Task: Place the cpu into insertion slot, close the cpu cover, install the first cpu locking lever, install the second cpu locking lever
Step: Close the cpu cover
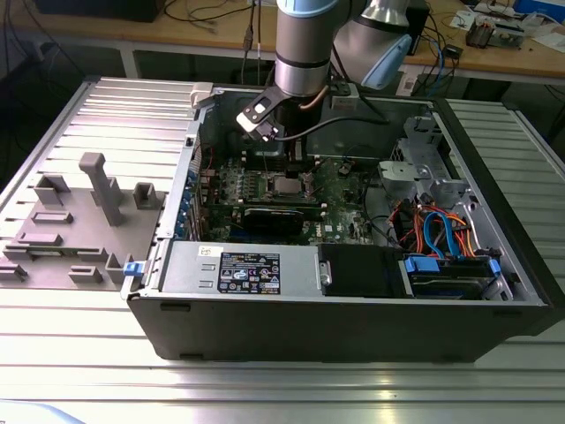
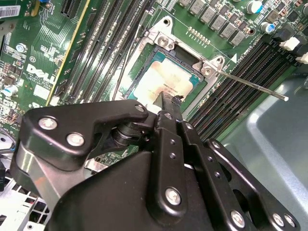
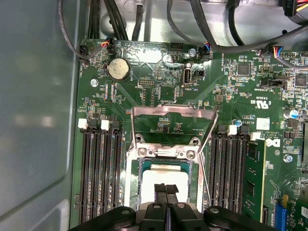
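The cpu, a silvery square chip, lies flat in the insertion slot on the green motherboard. The cpu cover is swung open and lies back beyond the socket, its square opening showing the board beneath. One locking lever, a thin steel rod, sticks out unlatched from a socket corner. A second thin lever runs along the opposite side. My gripper hangs just above the chip, its two black fingers pressed together with nothing between them.
The open computer case stands on a ribbed metal table. Black memory slots flank the socket on both sides. Cables and a drive cage sit at the exterior view's right. A grey fixture plate lies at its left.
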Motion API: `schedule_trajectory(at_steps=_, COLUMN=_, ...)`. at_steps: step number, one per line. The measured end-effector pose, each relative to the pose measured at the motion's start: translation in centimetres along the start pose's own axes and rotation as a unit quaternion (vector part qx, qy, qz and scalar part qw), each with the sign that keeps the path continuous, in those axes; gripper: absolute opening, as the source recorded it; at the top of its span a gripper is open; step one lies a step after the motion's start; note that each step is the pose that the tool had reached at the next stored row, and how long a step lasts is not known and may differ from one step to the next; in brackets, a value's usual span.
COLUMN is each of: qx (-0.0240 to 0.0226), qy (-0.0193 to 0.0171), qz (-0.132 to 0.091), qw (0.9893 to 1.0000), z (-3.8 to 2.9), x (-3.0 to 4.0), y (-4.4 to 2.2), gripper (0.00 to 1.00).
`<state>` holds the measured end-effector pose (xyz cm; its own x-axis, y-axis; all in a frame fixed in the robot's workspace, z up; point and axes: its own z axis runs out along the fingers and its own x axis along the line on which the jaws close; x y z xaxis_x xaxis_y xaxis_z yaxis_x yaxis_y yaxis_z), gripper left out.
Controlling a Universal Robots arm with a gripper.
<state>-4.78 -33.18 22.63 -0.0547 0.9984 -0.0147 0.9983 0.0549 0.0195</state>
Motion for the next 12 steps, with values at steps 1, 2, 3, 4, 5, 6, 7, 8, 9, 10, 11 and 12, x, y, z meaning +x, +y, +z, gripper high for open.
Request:
schedule_trajectory(at_steps=1, qx=0.0, qy=0.0, qz=0.0, qw=1.0, z=-0.03, x=0.0, y=0.0, gripper=0.11)
schedule_trajectory(at_steps=2, qx=0.0, qy=-0.0001, qz=0.0, qw=1.0, z=-0.06, x=0.0, y=0.0, gripper=0.11)
schedule_trajectory(at_steps=3, qx=0.0, qy=0.0, qz=0.0, qw=1.0, z=-0.13, x=-0.01, y=0.0, gripper=0.11)
schedule_trajectory(at_steps=4, qx=0.0, qy=0.0, qz=0.0, qw=1.0, z=-0.19, x=0.0, y=0.0, gripper=0.11)
schedule_trajectory(at_steps=5, qx=0.0, qy=0.0, qz=0.0, qw=1.0, z=-0.26, x=-0.01, y=0.0, gripper=0.11)
schedule_trajectory(at_steps=6, qx=0.0, qy=0.0, qz=0.0, qw=1.0, z=-0.45, x=-0.01, y=0.01, gripper=0.11)
schedule_trajectory(at_steps=7, qx=0.0, qy=0.0, qz=0.0, qw=1.0, z=-0.57, x=-0.01, y=0.01, gripper=0.11)
schedule_trajectory(at_steps=8, qx=0.0, qy=0.0, qz=0.0, qw=1.0, z=-0.66, x=-0.01, y=0.01, gripper=0.11)
schedule_trajectory(at_steps=9, qx=0.0, qy=0.0, qz=0.0, qw=1.0, z=-0.76, x=-0.01, y=0.01, gripper=0.11)
schedule_trajectory(at_steps=10, qx=0.0, qy=-0.0001, qz=0.0, qw=1.0, z=-0.87, x=-0.01, y=0.02, gripper=0.11)
schedule_trajectory(at_steps=11, qx=0.0, qy=-0.0003, qz=0.001, qw=1.0, z=-0.98, x=-0.01, y=0.02, gripper=0.11)
schedule_trajectory(at_steps=12, qx=0.0, qy=-0.0007, qz=0.001, qw=1.0, z=-1.03, x=-0.01, y=0.02, gripper=0.11)
